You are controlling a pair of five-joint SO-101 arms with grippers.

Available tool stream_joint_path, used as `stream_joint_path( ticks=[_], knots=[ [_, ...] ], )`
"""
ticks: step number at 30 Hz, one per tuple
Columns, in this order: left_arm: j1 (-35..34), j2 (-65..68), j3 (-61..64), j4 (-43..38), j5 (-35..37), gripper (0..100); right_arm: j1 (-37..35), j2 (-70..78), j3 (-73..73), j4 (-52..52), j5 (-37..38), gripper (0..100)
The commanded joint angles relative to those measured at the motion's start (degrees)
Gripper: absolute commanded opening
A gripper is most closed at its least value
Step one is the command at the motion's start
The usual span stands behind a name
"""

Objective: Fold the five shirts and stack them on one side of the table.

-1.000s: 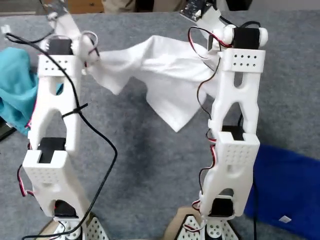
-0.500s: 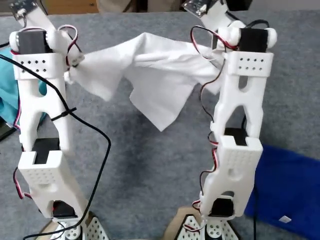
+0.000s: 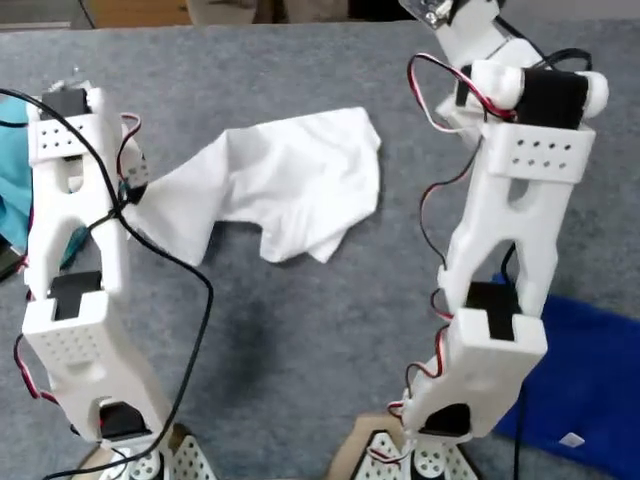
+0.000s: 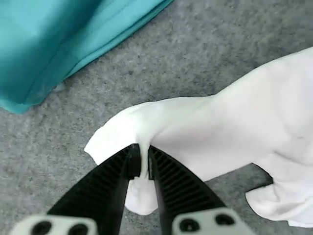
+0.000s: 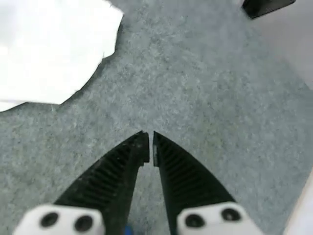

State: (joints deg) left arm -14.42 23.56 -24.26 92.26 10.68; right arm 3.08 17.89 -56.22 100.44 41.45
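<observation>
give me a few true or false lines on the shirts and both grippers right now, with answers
1. The left gripper is shut on a fold of the white shirt. True.
2. The right gripper grips the white shirt too. False: it is shut on nothing, above the bare grey table.
3. The teal shirt lies apart from the white shirt, with table between them. True.
4. The blue shirt lies under the white shirt. False: it lies near the right arm's base, well apart from the white shirt.

The table [image 3: 300,340] has a grey, felt-like surface.
</observation>
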Motion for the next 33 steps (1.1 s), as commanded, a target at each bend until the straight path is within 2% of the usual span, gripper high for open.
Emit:
stream_joint_path(
  ticks=[1,7,9,12,15,18,21,25,33],
  knots=[
    [-0.5,1.8,-0.2,-1.1,-0.6,2,-2.5,1.4,4.3,-5.4,0.3,3.0],
    [-1.8,5.8,-0.5,-6.4,-0.5,2,-10.2,9.8,7.2,-7.8,0.0,7.4],
    [-2.5,5.8,-1.7,-6.5,-0.5,7,-12.9,11.8,7.2,-7.7,-1.5,11.5],
    [-3.3,5.8,-4.3,-7.4,-0.5,19,-18.4,12.7,7.0,-6.5,-7.9,17.4],
    [-6.5,6.7,-6.5,-11.3,0.0,17,-25.4,13.5,6.0,-4.7,-16.4,18.2],
    [-9.8,9.9,-4.3,-18.0,2.0,16,-29.3,17.5,5.9,-6.5,-26.1,18.2],
    [-11.4,14.2,-2.9,-19.6,6.2,16,-29.5,24.2,5.2,-9.9,-32.4,18.2],
    [-13.0,18.4,-4.4,-20.9,7.1,16,-29.6,31.9,-0.6,-10.1,-39.4,18.2],
    [-13.7,21.8,-9.7,-20.9,7.1,16,-30.9,40.0,-14.1,0.2,-50.1,18.2]
  ],
)
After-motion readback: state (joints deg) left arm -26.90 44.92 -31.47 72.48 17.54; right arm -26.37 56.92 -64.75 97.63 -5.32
